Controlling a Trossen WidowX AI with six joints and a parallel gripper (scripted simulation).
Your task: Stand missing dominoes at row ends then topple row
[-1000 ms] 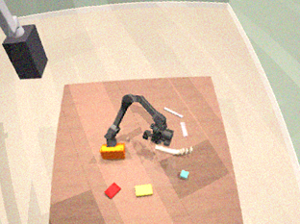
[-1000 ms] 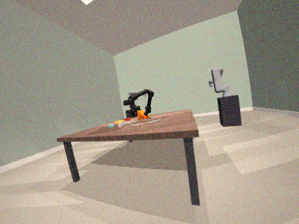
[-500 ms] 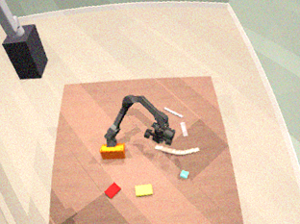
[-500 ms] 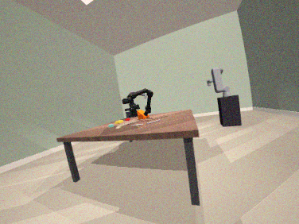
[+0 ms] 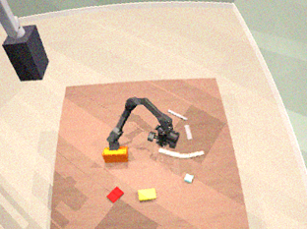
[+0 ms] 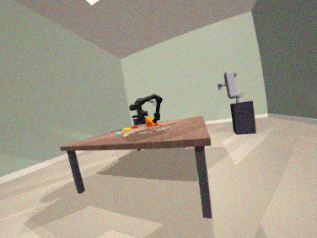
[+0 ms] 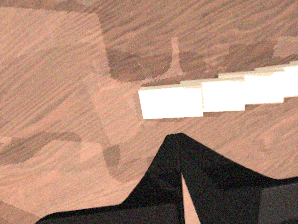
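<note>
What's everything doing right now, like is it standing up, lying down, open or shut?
Dominoes: toppled in a row, overlapping.
Claw: shut, nothing in it.
Robot arm: bent, reaching over the table.
Red block: lying flat.
Yellow block: lying flat.
Two white strips beyond the row: lying flat, apart.

On the wooden table [image 5: 91, 114] [image 6: 139, 143] lie toppled white dominoes [image 5: 181, 155] [image 7: 172, 103], overlapping; a red piece [image 5: 115, 194] [image 6: 135, 127]; a yellow block [image 5: 147, 194] [image 6: 126, 129].
</note>
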